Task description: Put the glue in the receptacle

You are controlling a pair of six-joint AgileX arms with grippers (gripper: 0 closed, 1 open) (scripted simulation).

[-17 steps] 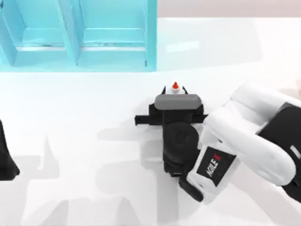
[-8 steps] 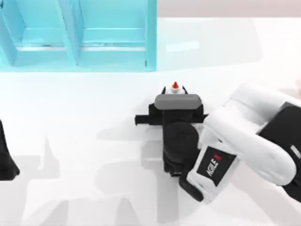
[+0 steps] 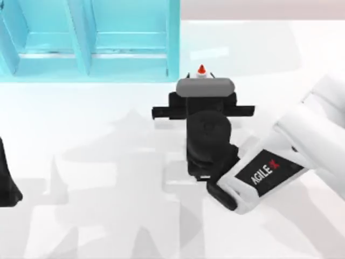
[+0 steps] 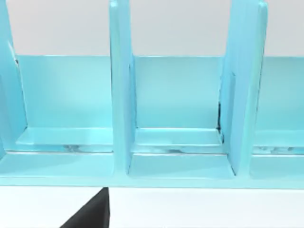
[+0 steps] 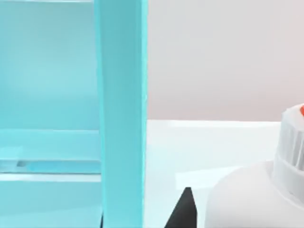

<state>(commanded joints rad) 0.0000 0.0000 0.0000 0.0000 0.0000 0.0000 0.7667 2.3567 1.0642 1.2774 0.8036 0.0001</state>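
The glue (image 3: 201, 70) shows its red-orange cap just past the grey wrist block of my right gripper (image 3: 201, 76), which is shut on the white bottle. The right wrist view has the bottle's white body (image 5: 251, 199) close up, with one dark fingertip (image 5: 183, 211) beside it. The receptacle (image 3: 173, 38) is a turquoise box with open compartments at the table's far left. Its right wall (image 5: 121, 118) stands a short way to the left of the held glue. My left gripper (image 3: 6, 181) is parked at the table's left edge.
The left wrist view looks into the receptacle's compartments, split by upright dividers (image 4: 121, 95). White tabletop (image 3: 108, 140) lies open between the two arms and in front of the box.
My right gripper has moved toward the table's far side and risen, carrying the glue closer to the receptacle's right wall. The left arm has stayed still.
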